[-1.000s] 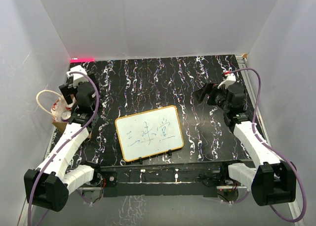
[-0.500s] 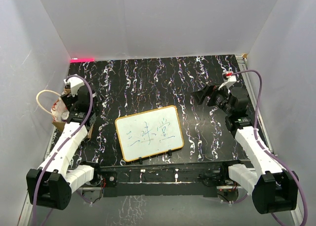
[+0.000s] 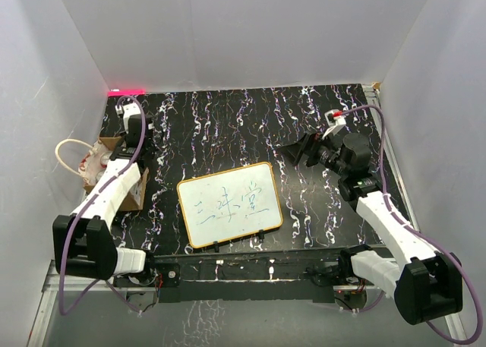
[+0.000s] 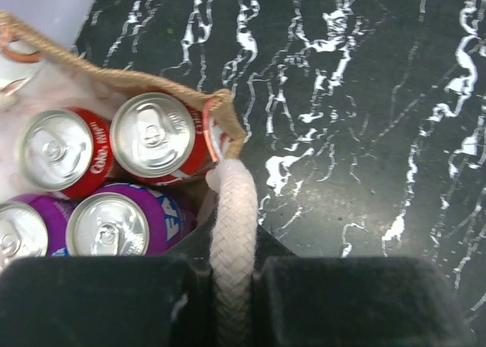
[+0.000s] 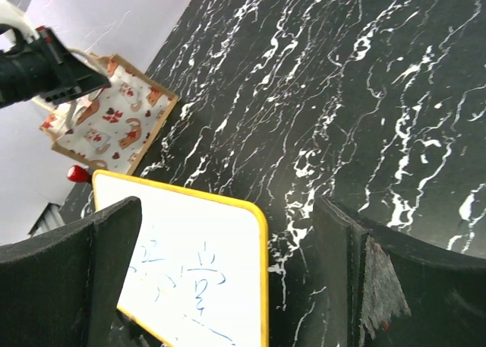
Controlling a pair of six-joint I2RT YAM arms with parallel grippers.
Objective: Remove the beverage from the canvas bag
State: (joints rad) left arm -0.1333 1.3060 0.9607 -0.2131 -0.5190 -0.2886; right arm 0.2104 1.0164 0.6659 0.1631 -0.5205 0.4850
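Canvas bag [image 5: 114,123] sits at the table's [image 3: 228,127] left edge, holding two red cans [image 4: 152,138] and two purple cans [image 4: 114,225], Fanta I think. Left gripper [image 4: 231,286] is clamped on its rope handle [image 4: 231,218]. Right gripper [image 5: 228,279] hangs with its fingers wide apart near the whiteboard [image 3: 229,204].

Tan canvas bag [image 5: 106,123], red cans [image 4: 156,138], purple cans [image 4: 114,222], black white-veined table [image 4: 364,96]

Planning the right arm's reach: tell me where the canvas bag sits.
Top view: the canvas bag stands at the left edge of the table, left of the whiteboard.
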